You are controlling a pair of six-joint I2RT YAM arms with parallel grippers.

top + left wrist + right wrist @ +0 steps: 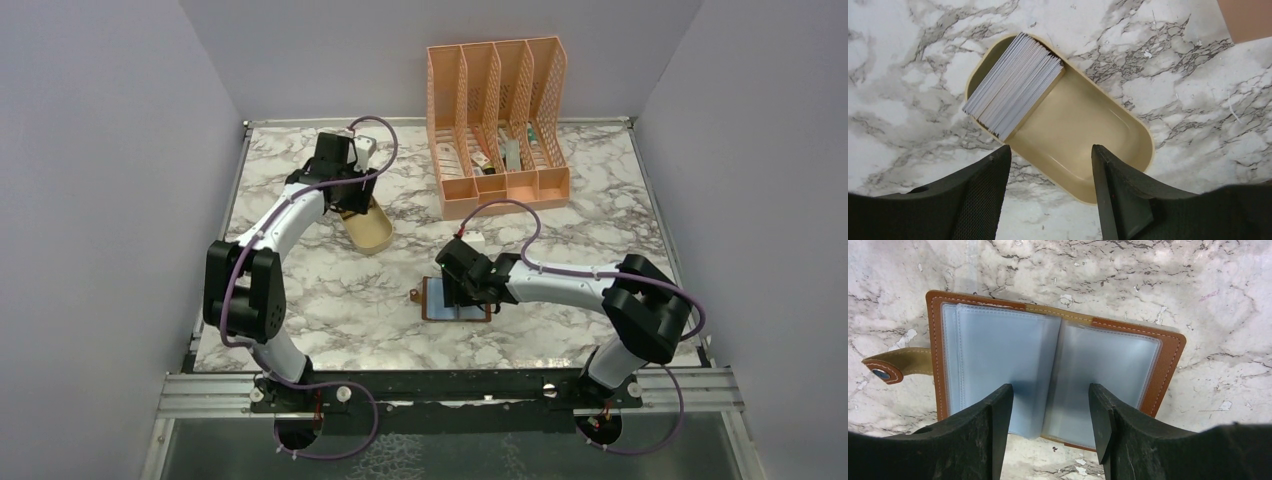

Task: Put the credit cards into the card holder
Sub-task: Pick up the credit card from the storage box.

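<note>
A stack of pale credit cards (1015,85) stands on edge, leaning, at one end of a beige oval tray (1128,125). My left gripper (1050,150) hangs open over the tray's near rim with nothing between its fingers; from above it (352,203) is at the tray (372,230). The card holder (998,350) lies open flat on the marble, brown leather outside, pale bluish pockets up, snap tab (883,371) to the left. My right gripper (1050,387) is open just above its near edge, straddling the centre fold; from above it (462,290) covers part of the holder (440,300).
A tall peach four-slot organiser (500,120) stands at the back right with small items in its slots. Grey walls close in the marble table (330,300) on three sides. A metal rail (450,385) runs along the near edge by the arm bases.
</note>
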